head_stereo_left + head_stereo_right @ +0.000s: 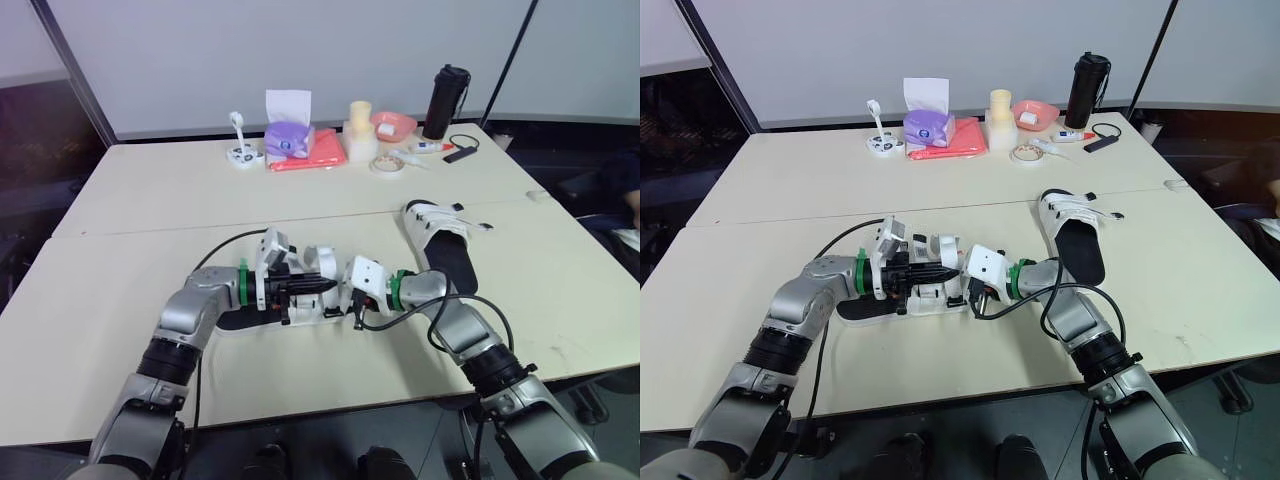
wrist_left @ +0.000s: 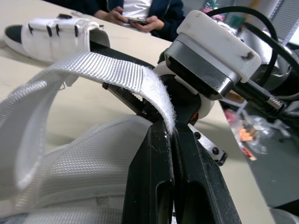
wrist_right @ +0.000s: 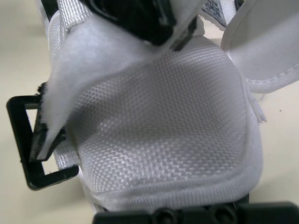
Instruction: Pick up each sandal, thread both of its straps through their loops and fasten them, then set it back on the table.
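Two sandals lie on the table, and as far as you can judge, only one of them looks finished. The far sandal rests flat, close to the right arm on the robot's right side. In the left wrist view its straps run across the upper and through their black loops, so I would count it as done, though a strap tail sticks out at its side in the head views.

The near sandal is the one in hand. It lies on the table right in front of the robot, between the two grippers. The left gripper has its two black fingers pressed together on the free end of a white strap and holds that strap arched up over the mesh upper. The right gripper sits just beside the sandal's other side; you cannot tell from these pictures whether it is gripping anything.

What is left, by my reading: this strap must go through its loop and be pressed down, then the other one, and then you let go.

The head views give you the layout of both arms and both sandals, but not the fastening. The left wrist view shows the pinch on the strap end and a person sitting past the table edge. The right wrist view gives you the black loop, with the fuzzy strap end in it and not yet through
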You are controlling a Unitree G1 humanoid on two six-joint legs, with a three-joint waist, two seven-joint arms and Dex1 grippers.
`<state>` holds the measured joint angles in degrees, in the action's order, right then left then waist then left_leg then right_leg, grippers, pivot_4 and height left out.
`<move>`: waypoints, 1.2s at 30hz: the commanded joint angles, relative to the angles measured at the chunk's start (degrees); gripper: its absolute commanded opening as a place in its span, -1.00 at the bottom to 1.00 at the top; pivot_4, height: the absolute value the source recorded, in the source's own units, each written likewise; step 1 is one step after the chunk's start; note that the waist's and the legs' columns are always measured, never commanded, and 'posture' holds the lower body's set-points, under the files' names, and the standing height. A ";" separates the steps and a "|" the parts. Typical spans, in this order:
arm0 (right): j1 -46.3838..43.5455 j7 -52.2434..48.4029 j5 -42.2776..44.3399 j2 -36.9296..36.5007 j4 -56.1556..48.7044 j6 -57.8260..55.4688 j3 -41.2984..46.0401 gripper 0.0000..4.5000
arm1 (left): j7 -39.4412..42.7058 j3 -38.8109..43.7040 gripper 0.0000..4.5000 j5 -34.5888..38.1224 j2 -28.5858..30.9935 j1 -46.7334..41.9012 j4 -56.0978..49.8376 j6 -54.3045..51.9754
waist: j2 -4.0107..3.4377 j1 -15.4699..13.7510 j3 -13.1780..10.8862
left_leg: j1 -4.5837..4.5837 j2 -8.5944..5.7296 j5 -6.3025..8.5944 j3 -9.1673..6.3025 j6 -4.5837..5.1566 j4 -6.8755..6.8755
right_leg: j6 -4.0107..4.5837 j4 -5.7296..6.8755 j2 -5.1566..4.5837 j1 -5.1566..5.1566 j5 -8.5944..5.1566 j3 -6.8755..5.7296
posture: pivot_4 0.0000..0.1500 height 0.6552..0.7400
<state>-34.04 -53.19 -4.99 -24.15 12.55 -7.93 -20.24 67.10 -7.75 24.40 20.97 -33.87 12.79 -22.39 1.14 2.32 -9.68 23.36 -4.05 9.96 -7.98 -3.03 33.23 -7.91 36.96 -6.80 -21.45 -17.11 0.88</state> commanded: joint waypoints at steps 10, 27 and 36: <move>1.13 -0.09 -1.75 -0.35 1.66 -1.23 -1.54 -1.00 | -6.32 0.07 -0.98 -1.07 -0.50 2.69 -5.88 -2.29 | 0.00 -0.01 0.00 | 0.00 0.00 0.00 -0.01 0.00 0.00 | 0.00 0.00 0.00 0.00 0.00 0.00 | 1.00 1.00; 1.21 -0.01 -1.92 -0.11 1.84 -0.98 -1.58 -1.00 | -8.58 -0.13 -0.98 -3.83 0.67 6.09 -11.57 5.67 | 0.00 -0.06 0.00 | 0.00 0.01 0.00 -0.01 0.00 -0.01 | 0.01 -0.02 0.00 0.00 0.00 0.01 | 1.00 1.00; 0.86 -0.19 -2.02 -0.16 2.47 -0.50 -1.58 -1.00 | -5.33 -1.34 -0.98 -5.05 1.49 5.29 -9.58 10.74 | -0.01 -0.05 0.00 | 0.00 0.01 0.00 -0.01 0.00 -0.02 | 0.01 -0.02 -0.01 -0.01 -0.01 0.01 | 1.00 1.00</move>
<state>-34.04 -53.18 -5.39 -24.08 12.76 -7.36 -20.29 60.64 -8.50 19.24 21.95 -27.85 4.14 -11.97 1.13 2.28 -9.69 23.36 -4.04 9.96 -7.99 -3.03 33.21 -7.90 36.94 -6.80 -21.46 -17.12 0.89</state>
